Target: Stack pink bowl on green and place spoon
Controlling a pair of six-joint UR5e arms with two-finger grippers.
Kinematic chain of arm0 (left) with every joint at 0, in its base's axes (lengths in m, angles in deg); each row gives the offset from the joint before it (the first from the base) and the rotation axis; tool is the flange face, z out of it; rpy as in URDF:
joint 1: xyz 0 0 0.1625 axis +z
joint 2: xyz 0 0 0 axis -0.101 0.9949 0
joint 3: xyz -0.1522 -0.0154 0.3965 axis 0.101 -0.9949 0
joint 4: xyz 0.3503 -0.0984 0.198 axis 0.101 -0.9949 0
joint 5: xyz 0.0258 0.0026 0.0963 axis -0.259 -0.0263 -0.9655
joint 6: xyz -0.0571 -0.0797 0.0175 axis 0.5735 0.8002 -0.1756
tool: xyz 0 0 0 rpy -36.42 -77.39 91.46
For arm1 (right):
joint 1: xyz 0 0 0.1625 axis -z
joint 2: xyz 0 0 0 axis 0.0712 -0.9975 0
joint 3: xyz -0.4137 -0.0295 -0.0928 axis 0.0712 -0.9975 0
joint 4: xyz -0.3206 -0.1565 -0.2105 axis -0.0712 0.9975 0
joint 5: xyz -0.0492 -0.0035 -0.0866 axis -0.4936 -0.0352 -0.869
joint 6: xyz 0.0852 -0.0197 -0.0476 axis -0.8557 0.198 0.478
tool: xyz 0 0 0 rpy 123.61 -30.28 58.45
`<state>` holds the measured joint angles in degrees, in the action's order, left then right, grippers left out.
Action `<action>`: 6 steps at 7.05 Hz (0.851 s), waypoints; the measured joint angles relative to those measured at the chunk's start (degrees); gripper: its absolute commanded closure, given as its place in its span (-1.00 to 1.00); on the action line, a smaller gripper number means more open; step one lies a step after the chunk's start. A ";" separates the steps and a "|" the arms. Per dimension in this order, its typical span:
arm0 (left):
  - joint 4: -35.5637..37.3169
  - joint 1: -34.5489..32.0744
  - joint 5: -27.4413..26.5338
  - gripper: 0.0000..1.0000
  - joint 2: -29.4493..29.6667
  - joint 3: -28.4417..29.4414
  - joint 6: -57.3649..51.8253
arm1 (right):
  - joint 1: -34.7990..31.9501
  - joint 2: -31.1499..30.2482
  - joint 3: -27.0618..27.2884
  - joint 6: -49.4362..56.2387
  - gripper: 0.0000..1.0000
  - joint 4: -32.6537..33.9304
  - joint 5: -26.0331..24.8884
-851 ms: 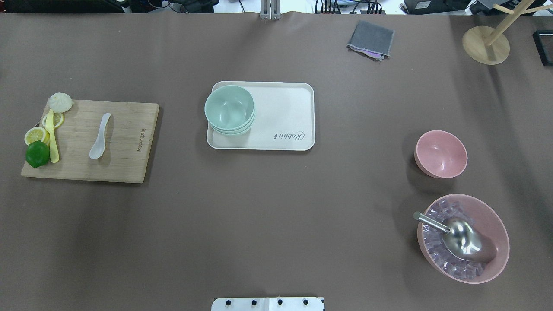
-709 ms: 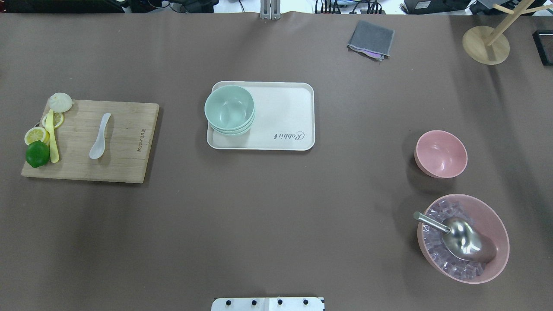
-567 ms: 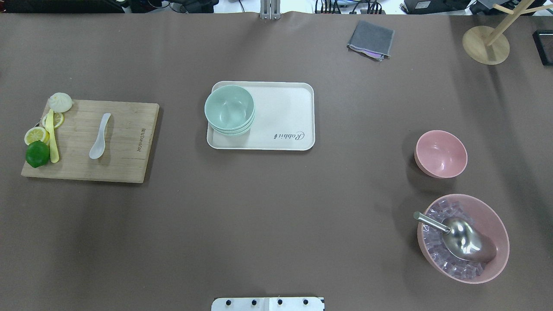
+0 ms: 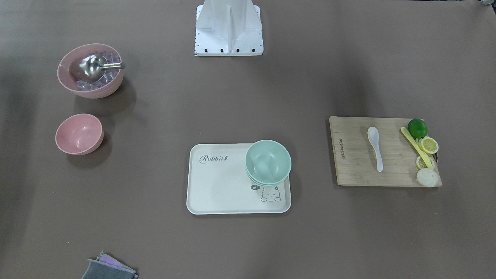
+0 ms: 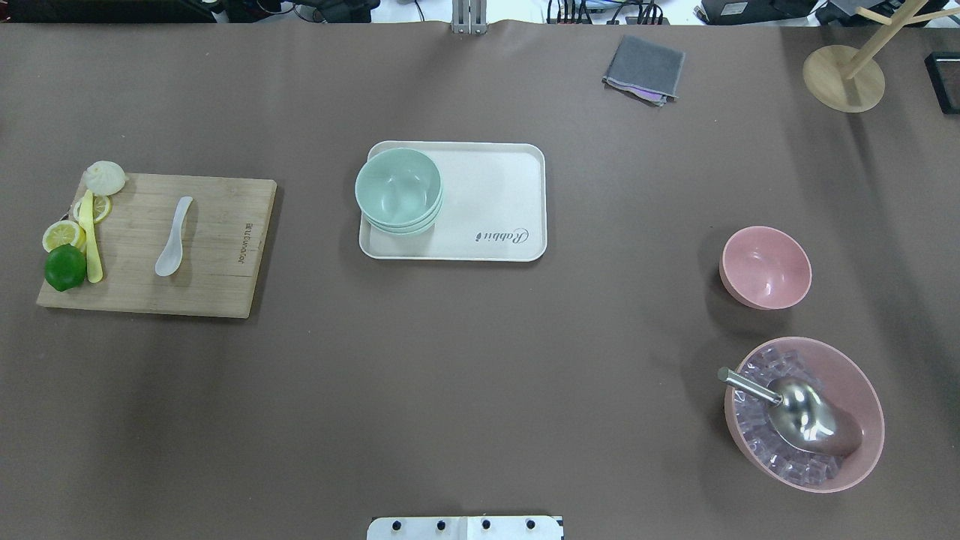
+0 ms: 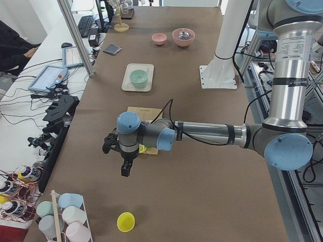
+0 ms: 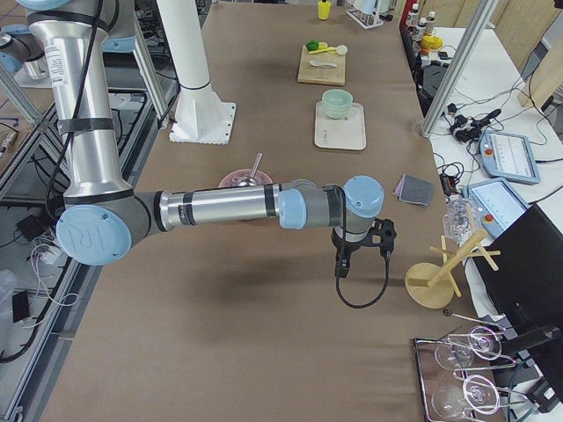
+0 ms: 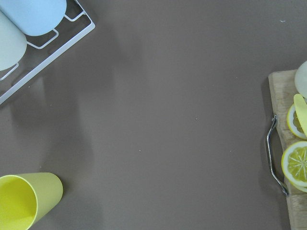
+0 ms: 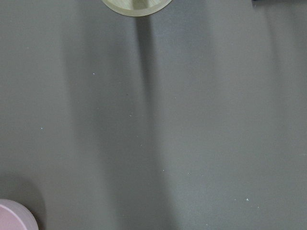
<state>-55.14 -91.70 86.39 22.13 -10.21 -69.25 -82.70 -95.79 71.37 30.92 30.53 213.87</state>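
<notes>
The small pink bowl (image 5: 765, 266) stands empty on the brown table at the right; it also shows in the front view (image 4: 79, 133). The stack of mint-green bowls (image 5: 397, 187) sits on the left end of a cream tray (image 5: 495, 195). The white spoon (image 5: 174, 236) lies on a wooden cutting board (image 5: 202, 255) at the left. My left gripper (image 6: 124, 169) hangs over bare table beyond the board's outer end. My right gripper (image 7: 341, 264) hangs over bare table beyond the pink bowl, near a wooden stand. I cannot tell whether either is open or shut.
A larger pink bowl (image 5: 855, 450) with ice cubes and a metal scoop stands near the small one. A grey cloth (image 5: 645, 67) and a wooden stand (image 5: 844, 79) are at the back right. Lime, lemon slices and a yellow utensil sit on the board. A yellow cup (image 8: 24, 199) and cup rack (image 8: 43, 38) lie past the left end.
</notes>
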 measured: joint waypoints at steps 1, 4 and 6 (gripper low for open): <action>-0.05 0.02 0.01 -0.96 0.18 0.17 0.00 | 0.38 0.16 -0.11 -0.01 -1.00 -0.02 -0.03; -0.10 0.09 0.01 -0.96 0.72 0.82 0.24 | 1.40 0.45 -0.11 -0.11 -1.00 -0.05 0.07; -0.13 0.11 0.03 -0.96 1.43 2.10 0.23 | 1.59 1.05 -0.15 -0.18 -1.00 0.01 0.13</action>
<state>-55.26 -91.58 86.42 23.55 -8.10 -69.02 -81.11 -94.75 71.22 30.74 30.53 214.00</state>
